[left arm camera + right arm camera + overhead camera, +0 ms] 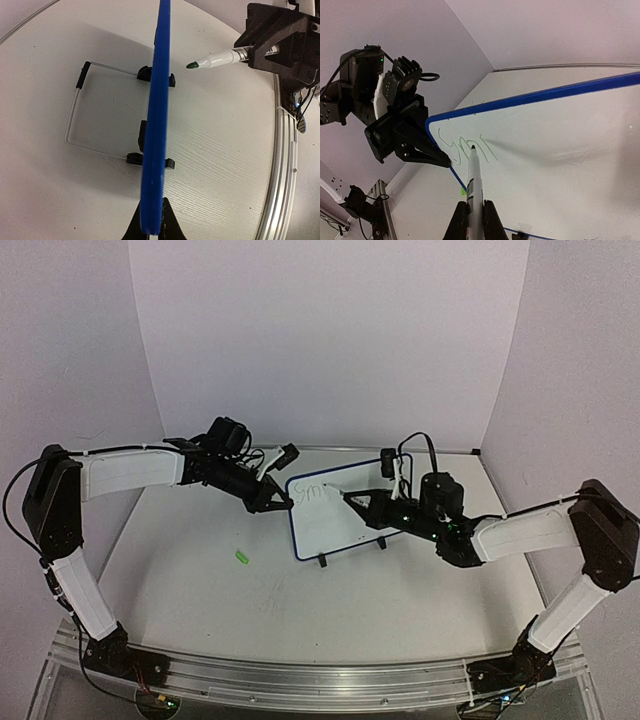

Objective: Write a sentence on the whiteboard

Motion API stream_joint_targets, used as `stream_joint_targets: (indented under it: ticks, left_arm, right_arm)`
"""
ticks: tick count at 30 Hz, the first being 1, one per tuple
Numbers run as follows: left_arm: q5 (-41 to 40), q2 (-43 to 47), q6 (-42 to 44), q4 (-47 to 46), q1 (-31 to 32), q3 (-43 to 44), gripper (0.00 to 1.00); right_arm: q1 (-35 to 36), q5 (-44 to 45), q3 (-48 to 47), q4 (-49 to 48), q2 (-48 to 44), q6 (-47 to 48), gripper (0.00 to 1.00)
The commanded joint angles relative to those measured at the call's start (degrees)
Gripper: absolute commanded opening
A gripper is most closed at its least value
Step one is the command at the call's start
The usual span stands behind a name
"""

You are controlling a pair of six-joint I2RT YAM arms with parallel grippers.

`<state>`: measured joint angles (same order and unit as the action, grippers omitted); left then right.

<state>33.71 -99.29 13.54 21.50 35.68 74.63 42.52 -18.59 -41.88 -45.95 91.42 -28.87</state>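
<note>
top view: the board (335, 520) stands on its two feet mid-table (200, 590), tilted back. a few green letters of the writing (313, 492) sit in its upper left corner. the left gripper (284, 505) is clamped on the board's left edge. the right gripper (352, 501) grips a marker (346, 499) pointed at the letters. a green scrap (241, 557) lies on the table to the board's left.

left wrist view: the board is seen edge-on, its blue frame pinched between the fingers at the bottom. a wire stand (75, 115) props it from behind. the marker's green tip sits just off the board's face.

right wrist view: the marker is pinched between the fingers, with its tip at the end of the writing, which reads roughly "smi". contact cannot be told here.
</note>
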Motion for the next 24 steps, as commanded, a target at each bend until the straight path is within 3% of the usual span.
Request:
stream_joint_targets:
  ticks: [1,24]
  left_arm:
    - [-2.81,0.06,1.99,3.50,0.53,0.35,0.00]
    - [-2.81,-0.36,2.07,3.60,0.54,0.43,0.00]
  right_arm:
    - [0.30,0.55,-3.70,-1.16,-0.25,1.00,0.00]
    - [0.29,2.34,-4.02,-1.23,2.10,1.01,0.00]
